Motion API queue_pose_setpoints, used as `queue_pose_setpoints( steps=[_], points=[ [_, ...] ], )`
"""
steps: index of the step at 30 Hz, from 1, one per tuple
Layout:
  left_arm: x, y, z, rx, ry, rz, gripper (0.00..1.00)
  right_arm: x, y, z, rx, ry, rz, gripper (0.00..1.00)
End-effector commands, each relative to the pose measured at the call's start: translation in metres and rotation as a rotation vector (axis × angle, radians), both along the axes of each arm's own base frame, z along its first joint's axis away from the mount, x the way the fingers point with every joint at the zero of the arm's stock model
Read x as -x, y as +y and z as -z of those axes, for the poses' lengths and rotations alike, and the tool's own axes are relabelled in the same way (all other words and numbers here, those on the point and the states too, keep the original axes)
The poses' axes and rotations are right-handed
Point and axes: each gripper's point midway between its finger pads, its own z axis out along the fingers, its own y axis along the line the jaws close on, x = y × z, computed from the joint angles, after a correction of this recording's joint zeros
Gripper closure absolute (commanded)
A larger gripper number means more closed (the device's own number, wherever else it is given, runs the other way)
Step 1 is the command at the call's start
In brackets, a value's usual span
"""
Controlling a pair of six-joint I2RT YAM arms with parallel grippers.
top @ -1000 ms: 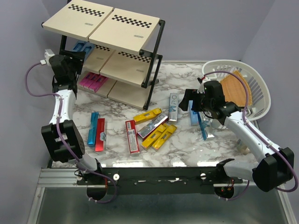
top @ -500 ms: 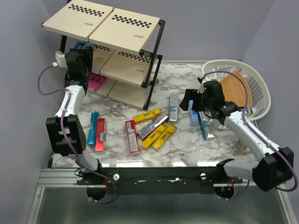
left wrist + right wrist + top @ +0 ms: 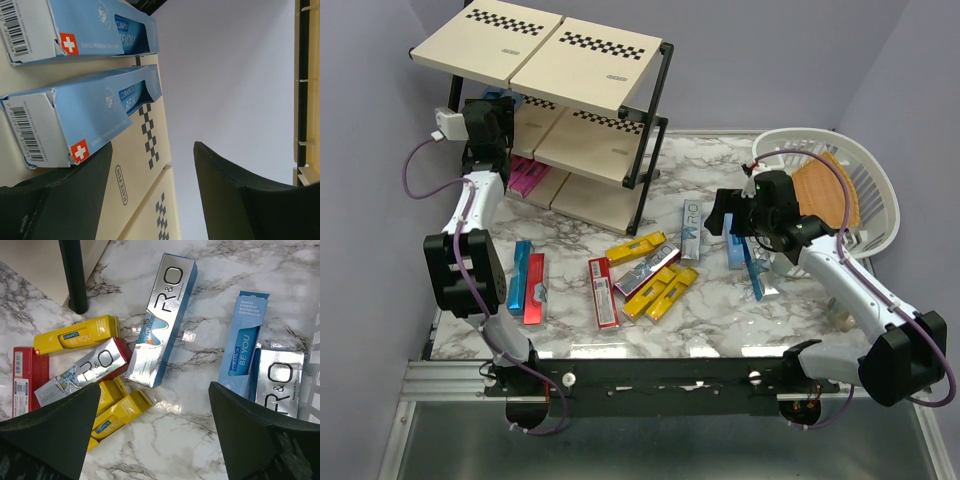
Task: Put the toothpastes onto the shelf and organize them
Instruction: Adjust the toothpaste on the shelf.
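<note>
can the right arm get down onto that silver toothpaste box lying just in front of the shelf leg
Probably yes. The right gripper hangs open above the marble, and the silver toothpaste box lies flat with nothing on top. The shelf leg and a yellow box sit off to one side, apart from it.

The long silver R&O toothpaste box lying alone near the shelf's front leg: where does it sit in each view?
Top external: the silver R&O box lies centre, right of the shelf, ahead of the right gripper.
Right wrist: upper centre, slanted.
Left wrist: not in view; only light blue boxes on a shelf board.
Shared landmark: the shelf's black front leg, also in the top external view.
</note>
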Motion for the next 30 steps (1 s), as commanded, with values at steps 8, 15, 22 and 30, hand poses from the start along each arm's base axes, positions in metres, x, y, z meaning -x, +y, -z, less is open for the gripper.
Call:
queue_pose_setpoints(
  steps=[8,15,22,30],
  points=[
    [-0.014,0.014,0.005,0.020,-0.001,-0.091,0.25,-0.011,-0.005,-0.010,0.032,-0.028,0.018,0.02],
    [-0.021,0.017,0.004,0.029,-0.014,-0.106,0.25,-0.011,-0.005,-0.010,0.035,-0.029,0.020,0.02],
    [-0.020,0.026,0.004,0.014,-0.008,-0.143,0.25,-0.011,-0.006,-0.010,0.037,-0.030,0.020,0.02],
    [-0.020,0.032,0.003,0.011,-0.013,-0.170,0.25,-0.011,-0.007,-0.011,0.040,-0.034,0.023,0.02]
  ],
)
